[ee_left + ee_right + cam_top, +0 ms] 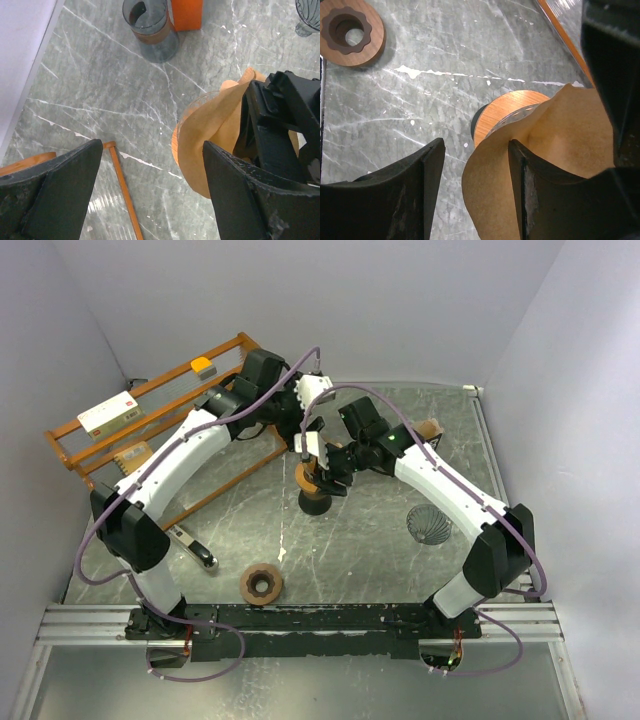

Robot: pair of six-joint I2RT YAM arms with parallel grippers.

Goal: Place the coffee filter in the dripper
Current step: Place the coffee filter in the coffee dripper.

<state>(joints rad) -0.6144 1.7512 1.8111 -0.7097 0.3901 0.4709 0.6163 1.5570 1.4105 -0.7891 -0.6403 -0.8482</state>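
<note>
The brown paper coffee filter sits loosely in the mouth of the glass dripper, which has a wooden collar and stands mid-table. The filter's rim is crumpled and stands above the glass. My right gripper is open and straddles the filter's near wall, with one finger inside the cone and the other outside, a gap away from the paper. My left gripper is wide open just beside the filter, with nothing gripped between its fingers. The two grippers crowd together over the dripper.
A wooden ring lies near the front. A second glass dripper stands to the right. A wooden rack holding a box is at the back left. A glass carafe and an orange block stand behind.
</note>
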